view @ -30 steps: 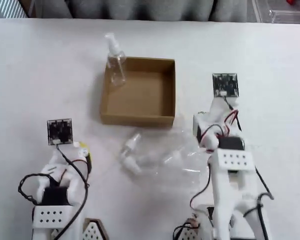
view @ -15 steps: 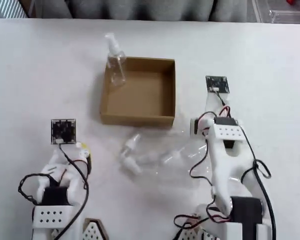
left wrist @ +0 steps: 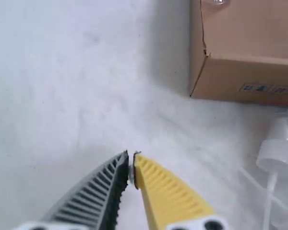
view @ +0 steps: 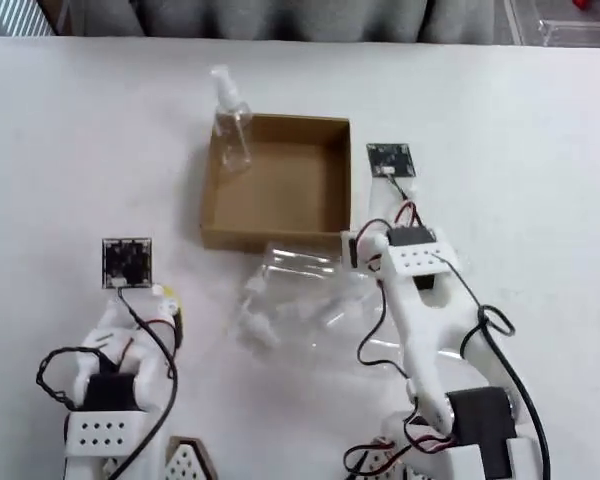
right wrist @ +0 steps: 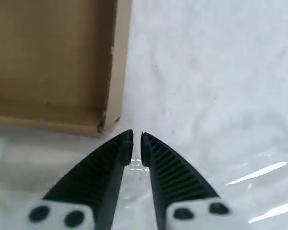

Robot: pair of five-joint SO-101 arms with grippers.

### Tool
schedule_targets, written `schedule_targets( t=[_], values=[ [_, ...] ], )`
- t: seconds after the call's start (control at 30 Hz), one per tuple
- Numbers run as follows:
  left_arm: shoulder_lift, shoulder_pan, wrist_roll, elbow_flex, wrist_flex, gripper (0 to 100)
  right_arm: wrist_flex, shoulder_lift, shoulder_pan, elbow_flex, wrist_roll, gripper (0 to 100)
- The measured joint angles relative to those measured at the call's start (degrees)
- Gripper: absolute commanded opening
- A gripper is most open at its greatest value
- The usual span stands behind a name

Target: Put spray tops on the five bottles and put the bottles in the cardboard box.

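Note:
The cardboard box (view: 280, 185) sits mid-table, open and with one bottle inside. This clear bottle with a spray top (view: 230, 120) stands in the box's far left corner. A clear plastic bag (view: 310, 310) holding bottles and loose spray tops (view: 258, 295) lies just in front of the box. My right gripper (view: 360, 255) is at the box's near right corner, its black fingers (right wrist: 110, 167) shut on a fold of the bag (right wrist: 259, 182), next to the box wall (right wrist: 117, 72). My left gripper (left wrist: 131, 165) rests shut and holding nothing over bare table, left of the bag, with a spray top (left wrist: 273, 153) off to its side.
White tabletop spreads to the left and right of the box and behind it. The box's front wall (left wrist: 245, 76) rises ahead of my left gripper (view: 165, 300). Cables loop around both arm bases near the front edge.
My right arm has swung forward and left to the box's near right corner, dragging the plastic bag with it; a bottle in the bag now lies against the box front. The left arm barely moved.

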Motion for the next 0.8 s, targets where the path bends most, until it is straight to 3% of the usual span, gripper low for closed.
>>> schedule_targets(
  t=[0.23, 0.6, 0.8],
  values=[
    [0.0, 0.0, 0.0, 0.0, 0.0, 2, 0.35, 0.0, -1.67, -0.26, -0.09, 1.5],
    [0.0, 0.0, 0.0, 0.0, 0.0, 2, 4.57, 0.0, -11.96, -0.7, -0.18, 1.5],
    [0.0, 0.0, 0.0, 0.0, 0.0, 2, 4.57, 0.0, -13.8, -0.7, -0.18, 1.5]
  ],
)
